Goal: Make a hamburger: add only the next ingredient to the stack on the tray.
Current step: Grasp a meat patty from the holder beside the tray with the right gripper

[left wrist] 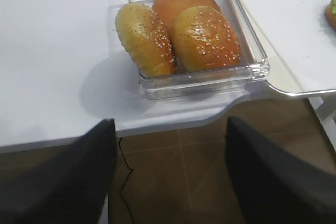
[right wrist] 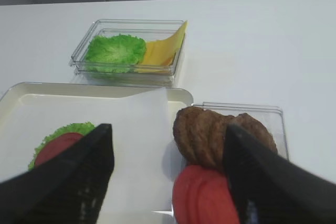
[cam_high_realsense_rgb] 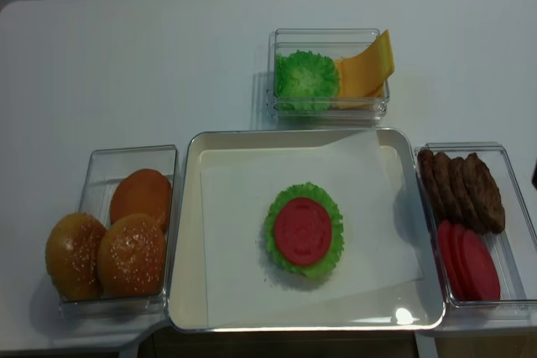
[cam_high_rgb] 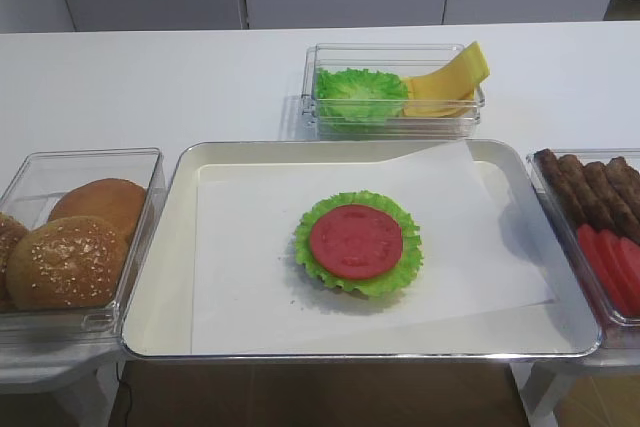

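Fingers of our right gripper (right wrist: 168, 182) spread wide and empty, we should pinch one patty (right wrist: 202, 135) by its edges and centre it on the stack (cam_high_rgb: 357, 243); left gripper (left wrist: 168, 177) open too.

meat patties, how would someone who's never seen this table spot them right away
Start at the big metal tray in the middle, then go to the clear tub touching its right side. The meat patties are the dark-brown, rough discs leaning in a row in the tub's far half; the smooth red tomato slices fill the near half.
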Controlling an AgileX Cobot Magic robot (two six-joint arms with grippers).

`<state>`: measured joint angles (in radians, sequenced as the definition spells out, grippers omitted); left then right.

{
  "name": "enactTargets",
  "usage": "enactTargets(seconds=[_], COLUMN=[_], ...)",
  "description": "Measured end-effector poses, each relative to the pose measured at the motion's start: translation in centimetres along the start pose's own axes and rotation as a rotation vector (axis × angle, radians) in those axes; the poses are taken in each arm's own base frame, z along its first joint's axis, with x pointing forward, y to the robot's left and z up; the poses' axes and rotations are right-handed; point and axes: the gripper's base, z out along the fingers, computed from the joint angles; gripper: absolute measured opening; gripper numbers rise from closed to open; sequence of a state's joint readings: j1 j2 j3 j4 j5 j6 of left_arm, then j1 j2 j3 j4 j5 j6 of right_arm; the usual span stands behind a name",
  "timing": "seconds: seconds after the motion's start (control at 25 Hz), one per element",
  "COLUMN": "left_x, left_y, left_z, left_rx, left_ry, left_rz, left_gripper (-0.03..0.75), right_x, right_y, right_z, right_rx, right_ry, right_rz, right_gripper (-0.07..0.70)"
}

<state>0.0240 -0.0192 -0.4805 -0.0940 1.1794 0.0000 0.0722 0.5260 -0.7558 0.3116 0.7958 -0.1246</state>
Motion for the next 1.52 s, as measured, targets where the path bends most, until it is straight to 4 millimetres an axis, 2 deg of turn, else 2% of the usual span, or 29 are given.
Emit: enactTargets(seconds=[0.36,0.64,0.92,1.12,1.32,1.52], left_x=[0.0,0.0,0.0,0.0,0.0,0.0], left_y=[0.0,0.0,0.0,0.0,0.0,0.0], left_z=[0.0,0.0,0.0,0.0,0.0,0.0], left_rx=[0.0,0.0,0.0,0.0,0.0,0.0], left_ry=[0.0,0.0,0.0,0.0,0.0,0.0], left_rz=[0.0,0.0,0.0,0.0,0.0,0.0], left_gripper=[0.477,0.477,0.477,0.477,0.477,0.477], right_x=[-4.0,-5.0,-3.7,-1.8,-0.6,0.1], right_y=[0.4,1.3,2.6,3.0,2.8,2.4], right_z=[5.2,10.4,15.9,19.6,21.7,22.8], right_rx=[-0.062,-0.032,0.119,0.19,0.224,0.26], right_ry=[0.166,0.356,0.571,0.722,0.788,0.817], right_rz=[-0.022,-0.074,-0.165,-0.198,-0.232,-0.267], right_gripper=[0.484,0.48,0.48,0.479,0.468,0.464])
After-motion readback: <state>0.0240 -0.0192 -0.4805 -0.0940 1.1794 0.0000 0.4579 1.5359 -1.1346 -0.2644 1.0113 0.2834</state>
